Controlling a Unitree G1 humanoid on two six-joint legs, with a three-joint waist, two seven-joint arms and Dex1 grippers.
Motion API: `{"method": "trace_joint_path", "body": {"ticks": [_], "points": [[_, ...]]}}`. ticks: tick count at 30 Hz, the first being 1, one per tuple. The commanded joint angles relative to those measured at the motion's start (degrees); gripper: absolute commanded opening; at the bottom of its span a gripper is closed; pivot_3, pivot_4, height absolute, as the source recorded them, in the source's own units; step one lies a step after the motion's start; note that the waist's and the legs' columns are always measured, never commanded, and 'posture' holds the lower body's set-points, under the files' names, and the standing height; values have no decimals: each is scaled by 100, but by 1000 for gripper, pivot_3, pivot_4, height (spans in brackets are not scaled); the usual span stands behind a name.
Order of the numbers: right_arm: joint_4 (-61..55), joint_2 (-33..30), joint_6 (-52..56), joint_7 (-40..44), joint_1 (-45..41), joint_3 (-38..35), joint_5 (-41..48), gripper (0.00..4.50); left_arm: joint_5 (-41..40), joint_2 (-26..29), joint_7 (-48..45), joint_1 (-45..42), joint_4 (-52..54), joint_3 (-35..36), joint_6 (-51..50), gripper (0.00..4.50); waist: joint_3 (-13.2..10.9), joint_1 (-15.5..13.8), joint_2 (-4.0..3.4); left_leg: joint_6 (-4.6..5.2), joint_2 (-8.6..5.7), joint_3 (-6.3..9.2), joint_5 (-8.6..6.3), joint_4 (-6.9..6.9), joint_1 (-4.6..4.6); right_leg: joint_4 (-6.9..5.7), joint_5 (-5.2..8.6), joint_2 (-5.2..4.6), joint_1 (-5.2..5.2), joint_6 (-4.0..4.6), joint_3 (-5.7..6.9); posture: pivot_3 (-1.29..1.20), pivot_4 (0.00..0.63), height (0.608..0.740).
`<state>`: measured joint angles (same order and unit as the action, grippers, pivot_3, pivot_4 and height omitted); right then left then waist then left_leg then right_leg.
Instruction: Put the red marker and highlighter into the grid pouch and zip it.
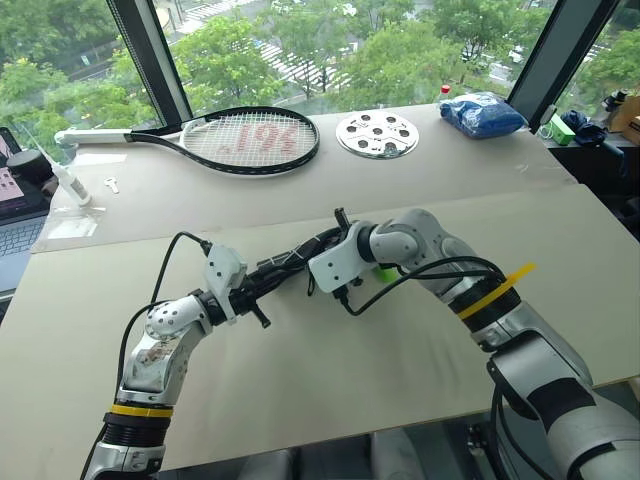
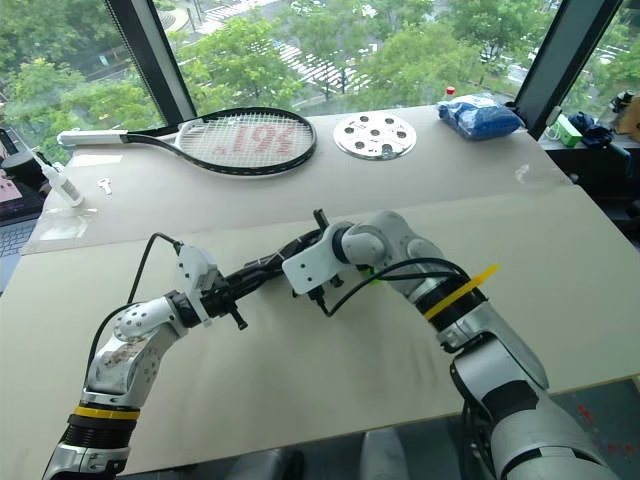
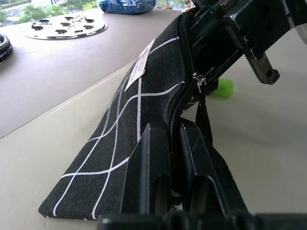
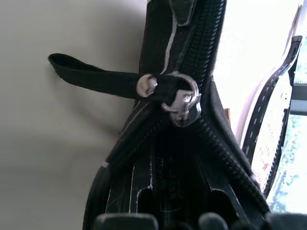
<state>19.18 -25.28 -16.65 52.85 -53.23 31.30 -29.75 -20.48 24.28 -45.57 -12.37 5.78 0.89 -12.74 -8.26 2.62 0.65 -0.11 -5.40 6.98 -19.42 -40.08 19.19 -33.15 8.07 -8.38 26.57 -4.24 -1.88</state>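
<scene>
grid pouch (image 3: pixel 144 120): held up off the table (image 1: pixel 330 400), stretched between my two grippers, mid-table.
left gripper (image 3: pixel 173 143): clamped tight on the pouch's near-left end.
right gripper (image 1: pixel 330 262): at the far-right end; can't tell how wide its fingers stand (pouch blocks them).
zipper pull (image 4: pixel 180 98): partway along, strap dangling.
highlighter (image 3: pixel 221 88): mostly hidden behind my right wrist.
free table: plenty near and right.

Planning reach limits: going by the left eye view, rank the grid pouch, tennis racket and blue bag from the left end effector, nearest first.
1. Grid pouch, clamped in the left end effector.
2. Tennis racket, far side, slightly left.
3. Blue bag, far right corner.
</scene>
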Motion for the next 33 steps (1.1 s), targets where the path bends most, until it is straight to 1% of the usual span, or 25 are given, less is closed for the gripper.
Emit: {"method": "trace_joint_path", "body": {"ticks": [1,2,4,8,10,13,16,19,22,24,28,33], "points": [[-174,43,515,152,42,-588,720,1988,-92,18,93,-44,166,180,71,0,0,-1,0,0,0,1,0,0,0,1,0,0,0,0,0,0,150,740],[-162,-28,697,185,-3,-722,796,2271,-93,20,96,-31,171,186,72,0,0,-3,0,0,0,3,0,-1,1,1,0,0,0,0,0,0,150,740],[-191,-142,1065,326,-70,-1087,1186,2985,-89,27,104,-15,171,192,77,0,0,-7,0,0,-1,8,0,-1,1,1,-1,0,0,1,-1,0,150,740],[-385,-445,1526,598,-149,-1639,1778,2985,-83,37,135,-8,177,197,75,0,0,-21,0,0,-1,15,0,-1,2,1,-1,0,0,2,-1,0,150,740],[-641,-725,1858,761,-60,-2074,2226,2985,-51,35,177,-11,171,199,91,0,0,-22,0,1,0,13,0,2,2,2,-1,0,0,2,0,0,150,740],[-1168,-1092,2919,802,391,-2756,2846,2985,-61,9,231,13,191,216,98,0,0,-52,0,1,0,9,-1,2,3,3,-1,0,0,2,0,0,150,740],[-1793,-1277,3832,814,877,-3015,3231,2985,-59,15,242,52,207,215,111,0,0,-90,1,3,0,6,-2,2,2,5,-1,-1,-6,2,1,0,150,740],[-2222,-1321,4782,478,1383,-3051,3243,2985,-53,37,228,47,168,233,128,0,0,-64,0,3,4,-2,-2,2,1,3,-2,-1,-6,2,0,0,150,740],[-2398,-1326,5178,136,1704,-2914,3067,2985,-41,45,226,-8,121,240,138,0,0,-81,1,4,5,-12,-2,-3,2,0,-5,-2,-6,6,-2,0,150,740],[-2588,-1139,5492,-112,1897,-2735,3034,2985,-30,37,228,-56,98,219,131,0,0,-98,1,4,5,-16,-2,-6,2,0,-8,-2,-6,5,-3,0,150,740],[-2811,-751,5993,-507,1997,-2540,3135,2985,0,23,208,-60,87,163,145,0,0,-106,1,4,7,-19,-2,-7,1,1,-9,-1,-8,5,-3,0,150,740],[-2916,-442,6320,-863,2150,-2220,3110,2985,5,10,235,-9,134,156,143,0,0,-159,1,3,6,-19,-2,-10,2,3,-11,-1,-7,4,-3,0,150,740]]}}
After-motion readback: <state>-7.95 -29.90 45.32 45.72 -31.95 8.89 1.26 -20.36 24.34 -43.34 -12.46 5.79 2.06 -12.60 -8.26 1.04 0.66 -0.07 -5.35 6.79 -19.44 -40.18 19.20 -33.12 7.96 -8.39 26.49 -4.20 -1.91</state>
